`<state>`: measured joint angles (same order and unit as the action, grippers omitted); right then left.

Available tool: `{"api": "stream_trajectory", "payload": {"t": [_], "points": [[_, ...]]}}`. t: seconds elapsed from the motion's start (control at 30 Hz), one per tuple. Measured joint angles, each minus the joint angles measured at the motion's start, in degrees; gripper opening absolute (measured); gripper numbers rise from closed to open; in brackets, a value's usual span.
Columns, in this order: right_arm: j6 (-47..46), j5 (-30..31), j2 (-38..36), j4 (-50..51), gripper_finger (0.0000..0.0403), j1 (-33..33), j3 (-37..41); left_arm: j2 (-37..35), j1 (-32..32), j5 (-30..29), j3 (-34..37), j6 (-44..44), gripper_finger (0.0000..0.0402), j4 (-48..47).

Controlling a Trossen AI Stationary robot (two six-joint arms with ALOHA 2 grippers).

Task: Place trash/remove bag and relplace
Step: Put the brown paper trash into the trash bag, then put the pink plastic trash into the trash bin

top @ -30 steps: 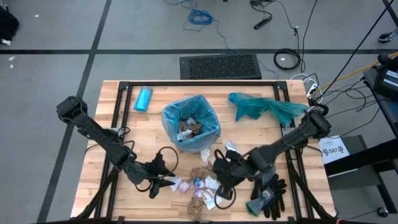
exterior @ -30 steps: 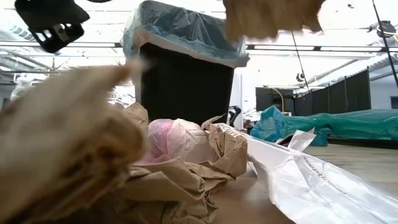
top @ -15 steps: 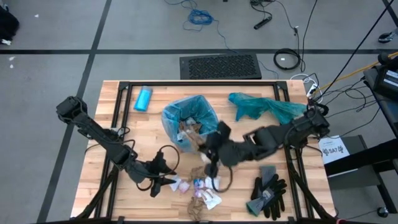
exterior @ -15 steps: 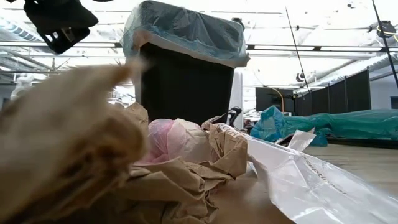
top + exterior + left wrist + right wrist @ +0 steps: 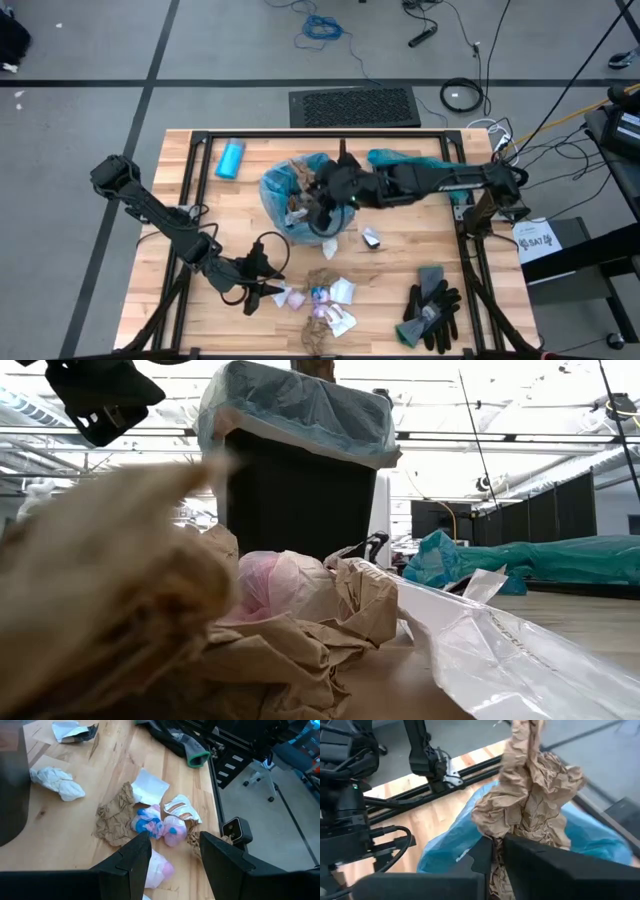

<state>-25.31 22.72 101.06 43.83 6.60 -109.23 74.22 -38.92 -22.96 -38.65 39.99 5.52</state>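
Wooden table carried the lined bin. Your right gripper, jaws pinched on a brown paper wad, hung over the bag; release only once centred. Left gripper, jaws apart, hovered above remaining trash.

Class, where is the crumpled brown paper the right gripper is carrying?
The brown paper wad is pinched in the right gripper, above the blue-lined bin at mid-table.

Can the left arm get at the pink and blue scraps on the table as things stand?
Probably yes: the left tool is open just above the pink and blue scraps, with nothing between them.
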Motion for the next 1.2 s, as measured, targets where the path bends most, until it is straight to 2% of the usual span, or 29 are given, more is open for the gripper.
{"api": "stream_trajectory", "payload": {"t": [0.1, 0.2, 0.4, 0.53, 0.7, 0.97, 1.03, 1.2], "points": [[-3.09, -4.57, 0.0, 1.59, 0.0069, -2.09, 0.0, 0.0, 0.0, 0.0, 0.0, -0.3, 0.0171, -0.06], [-4.8, -6.47, 0.02, 4.32, 0.0105, -3.37, 0.0, 0.0, 0.24, 0.0, 0.0, -0.32, 0.0171, -0.26], [-5.34, -6.54, 0.04, 7.19, 0.0171, -3.64, 0.0, 0.0, 1.36, 0.0, 0.0, -0.28, 0.0171, -0.44], [-5.96, -6.51, 0.04, 8.67, 0.0193, -3.61, 0.0, 0.0, 2.22, 0.02, 0.0, -0.31, 0.0171, -0.46], [-8.01, -6.29, -0.56, 11.11, 0.0192, -2.26, 0.02, 0.0, 4.07, 0.33, 0.0, -2.12, 0.0171, -1.46], [-13.27, -6.2, -4.75, 12.94, 0.0164, 3.81, 0.02, 0.02, 8.83, 0.53, 0.0, -3.45, 0.0171, -4.19], [-16.59, -5.11, -6.01, 15.54, 0.0157, 6.5, 0.02, 0.02, 10.18, 2.56, 0.0, -3.98, 0.0171, -5.26], [-28.75, 1.07, -7.79, 25.73, 0.0139, 16.14, 0.02, 0.0, 11.98, 13.34, 0.0, -11.9, 0.0171, -6.59]]}}
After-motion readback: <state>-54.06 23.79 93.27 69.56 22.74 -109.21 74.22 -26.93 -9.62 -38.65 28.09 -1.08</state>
